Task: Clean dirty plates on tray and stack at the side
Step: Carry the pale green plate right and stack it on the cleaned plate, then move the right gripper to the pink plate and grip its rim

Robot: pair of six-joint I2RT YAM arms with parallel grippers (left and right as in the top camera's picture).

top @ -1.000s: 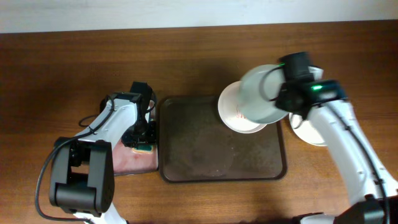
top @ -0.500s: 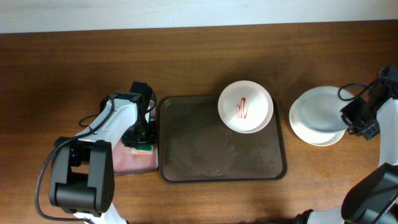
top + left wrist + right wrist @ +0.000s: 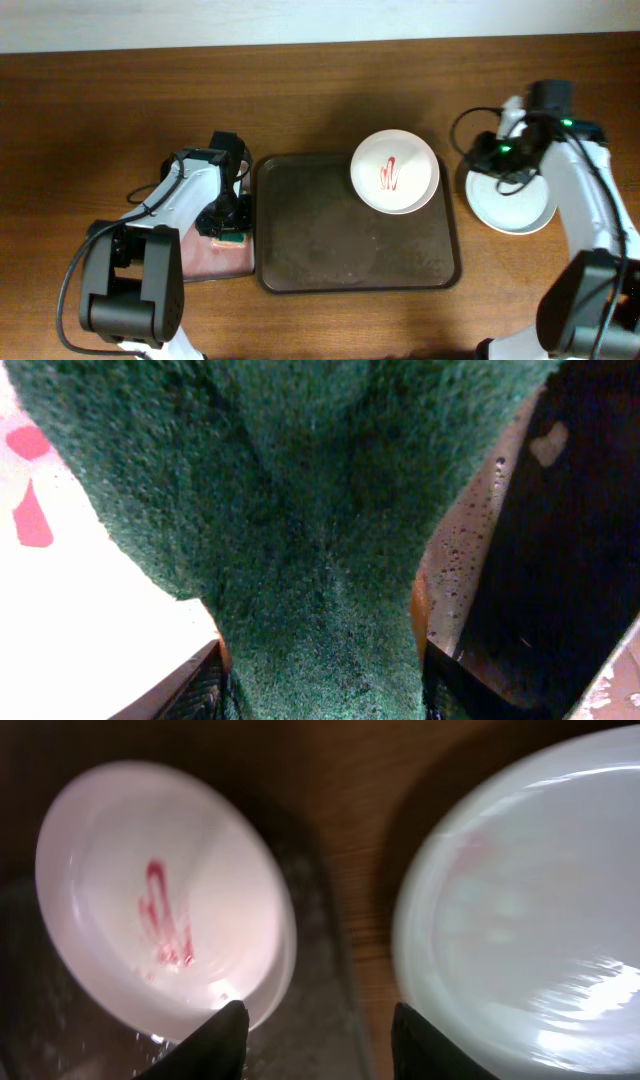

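Since half a sec ago my right arm has swung back from the right edge of the worktop [image 3: 320, 80]. The right gripper [image 3: 495, 158] now hangs over the left rim of the clean stack [image 3: 512, 200], facing the tray [image 3: 300, 270]. The plate it carried a sec ago is no longer in its grip. The left arm hasn't shifted.

One dirty plate [image 3: 395, 172] with a red smear sits at the tray's far right corner. The right wrist cam shows the dirty plate [image 3: 160, 920] on the left and the clean stack [image 3: 540, 920] on the right, w/ bare wood and the tray's edge between them. I read the stack as parked near the right edge so finished plates stay clear of the wet tray.

The right gripper [image 3: 325, 1040] is partly open and holds nothing. Only its two fingertips [image 3: 228, 1025] show at the bottom of that view.

Near the left edge, the left gripper [image 3: 228, 215] rests over a pink mat [image 3: 215, 265] beside the tray. It's clenched on the green sponge [image 3: 300, 510], which fills the left wrist view, so the scrubber is prob. ready for the last plate.
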